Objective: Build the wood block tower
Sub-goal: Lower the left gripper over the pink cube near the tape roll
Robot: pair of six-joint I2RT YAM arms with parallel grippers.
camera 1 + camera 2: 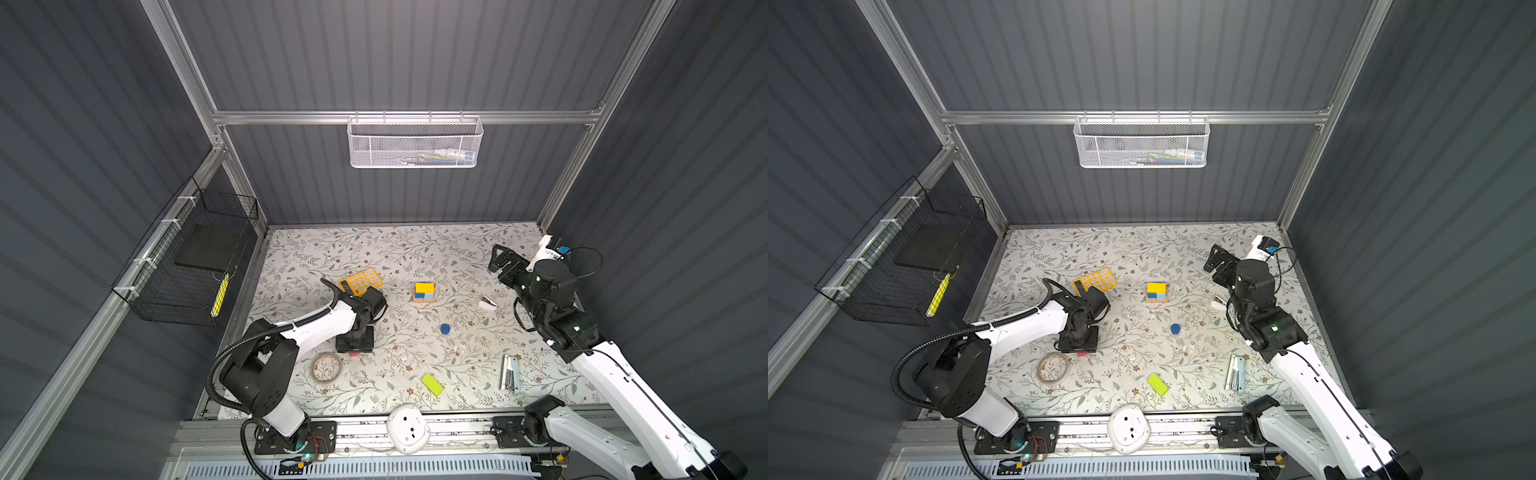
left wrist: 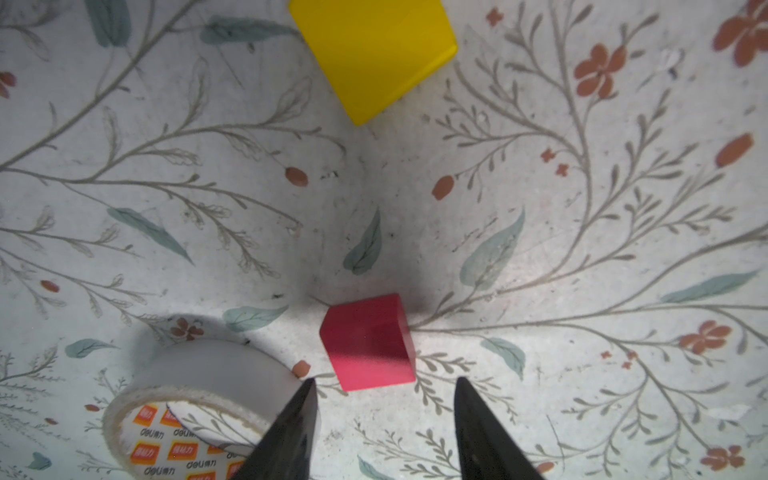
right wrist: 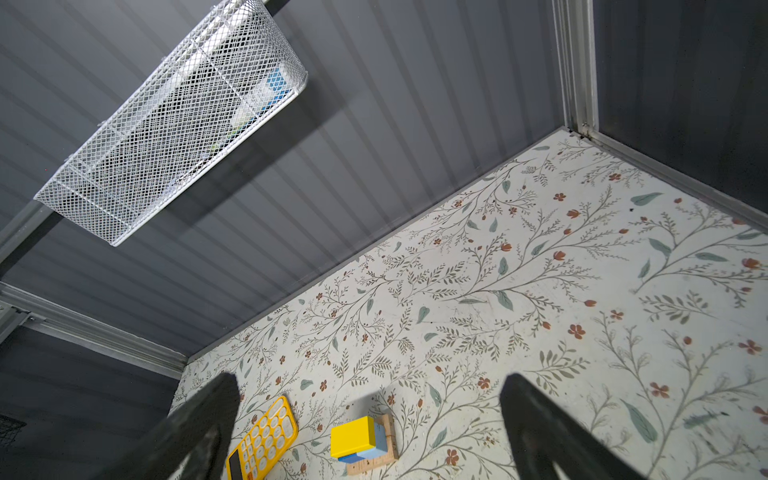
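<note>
The tower (image 1: 424, 293) (image 1: 1157, 292) (image 3: 363, 442) stands mid-table: a yellow bar on blue and light-blue cubes on tan bars. A blue cylinder (image 1: 445, 329) and a lime bar (image 1: 432, 384) lie loose nearer the front. My left gripper (image 1: 355, 347) (image 2: 384, 380) points down, open, with a pink cube (image 2: 368, 340) (image 1: 354, 354) just ahead of its tips, not held. Beyond that cube lies a yellow block (image 2: 374, 54), hidden under the arm in both top views. My right gripper (image 1: 497, 258) (image 3: 370, 376) hovers open and empty at the far right.
A tape roll (image 1: 327, 367) (image 2: 199, 415) lies right beside the left finger. The yellow calculator (image 1: 360, 281) sits behind the left arm. A stapler (image 1: 510, 372) and a small white item (image 1: 486, 304) lie on the right. A white mesh basket (image 1: 413, 143) hangs on the back wall.
</note>
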